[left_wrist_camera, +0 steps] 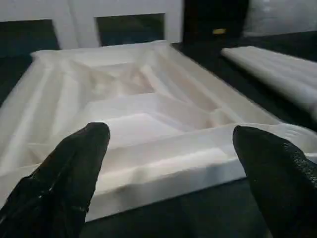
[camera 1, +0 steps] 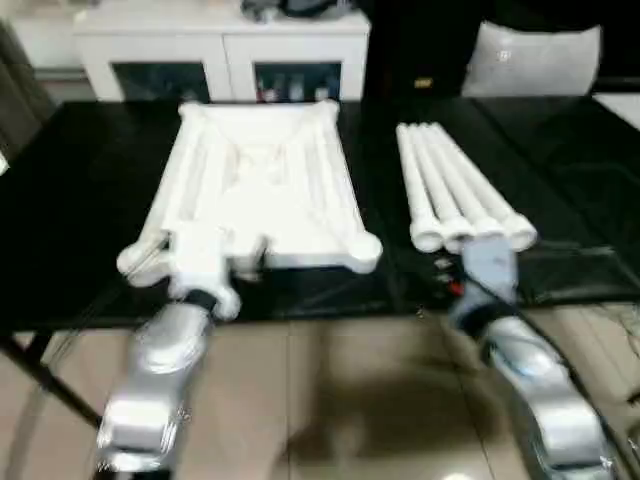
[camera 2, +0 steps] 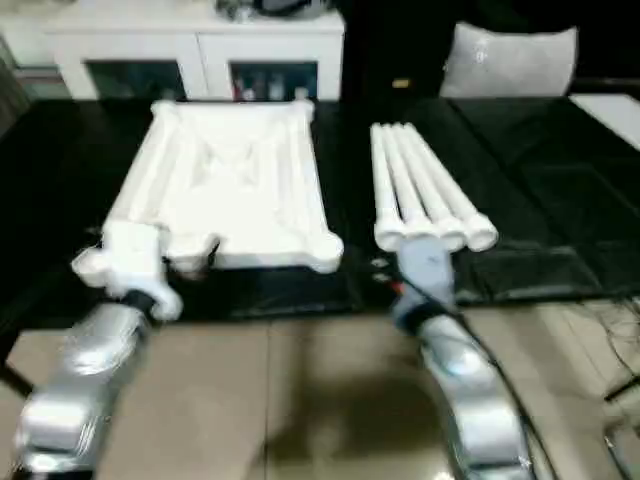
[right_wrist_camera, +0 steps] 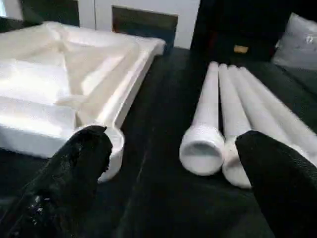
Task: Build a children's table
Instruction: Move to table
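Both my jaws wide open and empty, tabletop (camera 1: 262,190) upside down on the desk (camera 1: 70,200) with four legs (camera 1: 455,190) beside it, so I'd grab the nearest leg mid-shaft, squarely.

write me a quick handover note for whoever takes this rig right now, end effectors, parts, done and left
Left end effector: open, empty, at the near edge of the white plastic tabletop.
Right end effector: open, empty, facing the near ends of the four round white legs.
Parts: tabletop lies ribbed underside up on the black table; legs lie side by side to its right, touching each other.
Done: parts laid out, no leg fitted.
Left: pick up each leg and seat it in a corner socket, then turn the table upright.
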Motion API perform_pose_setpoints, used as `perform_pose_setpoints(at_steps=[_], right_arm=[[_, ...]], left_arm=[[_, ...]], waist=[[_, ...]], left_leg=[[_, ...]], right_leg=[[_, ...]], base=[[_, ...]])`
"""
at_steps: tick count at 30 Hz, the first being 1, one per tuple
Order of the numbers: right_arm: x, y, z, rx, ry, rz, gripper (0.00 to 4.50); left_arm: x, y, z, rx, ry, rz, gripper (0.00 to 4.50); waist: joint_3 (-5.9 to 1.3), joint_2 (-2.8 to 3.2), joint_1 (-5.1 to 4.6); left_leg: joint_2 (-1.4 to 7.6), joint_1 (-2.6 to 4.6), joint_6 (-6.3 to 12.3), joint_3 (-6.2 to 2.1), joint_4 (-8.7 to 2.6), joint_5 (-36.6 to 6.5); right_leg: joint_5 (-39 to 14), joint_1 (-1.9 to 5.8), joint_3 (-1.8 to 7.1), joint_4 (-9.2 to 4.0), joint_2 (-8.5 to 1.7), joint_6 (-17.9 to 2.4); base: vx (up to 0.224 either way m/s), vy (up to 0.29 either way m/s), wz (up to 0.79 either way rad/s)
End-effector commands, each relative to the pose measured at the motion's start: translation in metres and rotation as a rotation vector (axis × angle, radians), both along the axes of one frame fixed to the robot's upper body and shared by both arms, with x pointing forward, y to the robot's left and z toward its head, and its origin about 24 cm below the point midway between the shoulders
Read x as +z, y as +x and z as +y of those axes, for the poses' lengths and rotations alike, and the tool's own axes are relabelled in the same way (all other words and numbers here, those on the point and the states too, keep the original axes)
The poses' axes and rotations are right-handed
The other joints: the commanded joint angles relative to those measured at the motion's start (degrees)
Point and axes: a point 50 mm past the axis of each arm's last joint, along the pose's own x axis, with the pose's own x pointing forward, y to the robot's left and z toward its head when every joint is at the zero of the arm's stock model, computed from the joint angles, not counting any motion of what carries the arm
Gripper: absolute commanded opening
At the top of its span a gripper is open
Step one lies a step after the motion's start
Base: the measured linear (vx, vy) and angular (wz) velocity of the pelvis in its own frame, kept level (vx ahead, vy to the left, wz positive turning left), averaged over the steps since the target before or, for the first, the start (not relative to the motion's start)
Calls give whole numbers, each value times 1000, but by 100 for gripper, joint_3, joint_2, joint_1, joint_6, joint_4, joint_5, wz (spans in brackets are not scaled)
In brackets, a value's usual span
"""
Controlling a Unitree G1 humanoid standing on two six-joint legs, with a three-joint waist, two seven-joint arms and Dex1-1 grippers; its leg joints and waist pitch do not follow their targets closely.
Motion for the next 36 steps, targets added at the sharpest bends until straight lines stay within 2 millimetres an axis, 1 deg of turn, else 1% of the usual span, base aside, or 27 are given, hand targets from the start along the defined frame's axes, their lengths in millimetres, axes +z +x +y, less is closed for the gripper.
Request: perform_pose_setpoints(at_steps=[1, 2, 4, 5, 6, 8, 9, 11, 12, 13, 15, 16, 17, 18, 19, 21, 22, 23, 24, 25, 26, 27, 28, 29, 30, 32, 36], right_arm=[[3, 1, 7, 29, 6, -19, 450], [3, 1, 7, 29, 6, -19, 450], [3, 1, 7, 30, 4, -19, 450], [3, 1, 7, 31, 4, -19, 450], [2, 1, 7, 32, 2, -20, 450], [2, 0, 7, 34, 2, -20, 450], [2, 0, 7, 34, 3, -13, 450], [1, 0, 7, 33, 1, -7, 450], [1, 1, 6, 14, 21, -2, 450], [2, 1, 5, 13, 15, -7, 450], [1, 1, 5, 15, 8, -10, 450], [1, 1, 5, 17, 2, -11, 450], [1, 1, 5, 17, -1, -11, 450], [0, 0, 5, 18, -3, -12, 450], [0, 0, 5, 19, -4, -12, 450], [0, 0, 4, 17, 0, -12, 450], [0, 0, 4, 17, 0, -11, 450], [0, 0, 4, 16, 0, -11, 450], [0, 0, 5, 21, 2, -11, 450], [0, 0, 5, 24, 3, -10, 450], [0, 0, 5, 24, 3, -10, 450], [0, 0, 6, 29, 2, -9, 450], [0, 0, 6, 33, 1, -9, 450], [0, 0, 6, 33, 1, -8, 450], [0, 0, 7, 36, 1, -8, 450], [0, 1, 7, 36, 2, -8, 450], [0, 1, 8, 37, -4, -9, 450]], left_arm=[[1, 1, 7, 22, 21, -10, 448], [1, 1, 7, 21, 21, -10, 448], [0, 2, 7, 19, 20, -9, 448], [0, 2, 7, 19, 20, -9, 448], [-1, 2, 6, 18, 18, -7, 448], [-2, 2, 7, 17, 18, -5, 448], [-3, 2, 7, 16, 17, -4, 448], [-3, 2, 6, 16, 17, -3, 448], [-3, 2, 6, 14, 16, -4, 448], [-3, 2, 6, 13, 16, -4, 448], [-4, 2, 6, 11, 16, -4, 448], [-4, 2, 5, 9, 17, -4, 448], [-4, 2, 5, 7, 17, -5, 448], [-4, 2, 5, 5, 18, -5, 448], [-4, 2, 5, 4, 18, -5, 448], [-4, 2, 4, 2, 19, -6, 448], [-4, 2, 4, 2, 20, -6, 448], [-4, 2, 4, 2, 20, -6, 448], [-4, 2, 3, 0, 20, -6, 448], [-4, 2, 3, -1, 20, -6, 448], [-4, 2, 3, -1, 20, -6, 448], [-4, 2, 3, -2, 20, -7, 448], [-5, 2, 3, -3, 20, -7, 448], [-5, 2, 3, -3, 20, -7, 448], [-5, 2, 3, -3, 20, -7, 448], [-5, 3, 3, -4, 20, -7, 448], [-5, 3, 3, -6, 20, -7, 448]], waist=[[-211, 62, -36], [-187, 56, -90], [-330, 157, -400], [-318, 103, -403], [-218, 57, -348], [-104, -238, -147], [-176, -228, 2], [-120, -132, -4], [-15, -51, -136], [-48, 134, -178], [-91, 148, -255], [-76, -99, -247], [-97, 50, -181], [-199, -145, -100], [-312, -158, 14], [-345, -6, -2], [-343, 112, -79], [-374, 176, -185], [-460, 182, -531], [-341, 128, -389], [-315, 45, -381], [-246, -211, -262], [-214, -278, -101], [-274, -293, -56], [-293, -239, -66], [-287, -109, -100], [-137, 4, -179]], left_leg=[[244, 28, 282, -92, -590, 924], [295, 198, 573, -168, -658, 814], [801, 996, 2259, -807, -667, 1703], [905, 1006, 2565, -901, -678, 1886], [846, 812, 2622, -746, -692, 1654], [-35, 125, 1562, 17, -313, 358], [-71, -340, 1032, -39, 58, 330], [69, -340, 279, -79, -212, 545], [287, 267, -715, 95, -616, -219], [546, 701, -990, 16, -872, -865], [868, 1120, -918, -25, -1072, -1644], [622, 677, -266, -94, -1048, -1289], [314, 465, -101, 171, -923, -1055], [-49, 109, 162, 300, -565, -467], [-49, -259, 327, 159, -332, 148], [0, -405, 271, 29, -438, 979], [99, 80, 339, -110, -525, 1499], [306, 507, 724, -304, -535, 1908], [941, 1249, 1888, -953, -589, 3242], [1062, 1116, 2569, -957, -501, 4293], [962, 931, 2537, -794, -464, 4351], [170, 360, 1807, -217, -218, 3253], [-214, -130, 1220, -82, -41, 1885], [-103, -220, 903, -132, -120, 1681], [-72, -195, 272, -133, -310, 1737], [-21, -39, -174, -116, -397, 1876], [261, 117, -538, -123, -688, 17]], right_leg=[[1330, 312, 21, -382, -167, -1080], [1181, 163, -34, -344, -112, -1024], [276, -658, -205, 205, -197, -646], [115, -757, -154, 287, -285, -457], [240, -778, -24, 233, -418, -290], [674, -97, 411, -582, -670, -882], [397, 484, 739, -753, -1086, -1211], [-50, 440, 427, -729, -795, -1513], [-593, -23, 390, -658, -129, -1297], [-556, -300, 245, -383, 33, -1070], [-216, -551, 90, -126, -154, -976], [601, -241, 61, -231, -289, -899], [937, -29, 207, -464, -396, -982], [1553, 392, 538, -586, -455, -1221], [2205, 723, 711, -590, -610, -1306], [3357, 714, 465, -336, -289, -1133], [3361, 293, 156, -135, 67, -863], [2923, -96, 3, 42, 72, -830], [832, -950, -118, 360, -218, -504], [271, -1132, 12, 359, -467, -78], [690, -1107, 109, 263, -572, -62], [1661, -647, 269, -331, -627, -175], [2714, -172, 636, -364, -836, -656], [3372, -27, 623, -260, -879, -825], [4527, -2, 388, -70, -607, -864], [4969, -98, 240, -65, -424, -958], [1206, -226, 126, -380, -407, -1373]], base=[[0, 0, 0], [87, 9, 3], [84, 9, 6], [0, 0, 0], [0, 0, 0], [0, 0, 0], [54, -48, -1], [27, -24, -1], [15, 19, -37], [15, 19, -37], [34, 7, -56], [41, 1, -55], [21, 9, -19], [0, 0, 0], [0, 0, 0], [95, 7, -2], [97, 9, 0], [143, -37, 6], [114, -56, 1], [114, -56, 1], [0, 0, 0], [0, 0, 0], [0, 0, 0], [0, 0, 0], [0, 0, 0], [-26, -2, 4], [-94, 13, -1]])
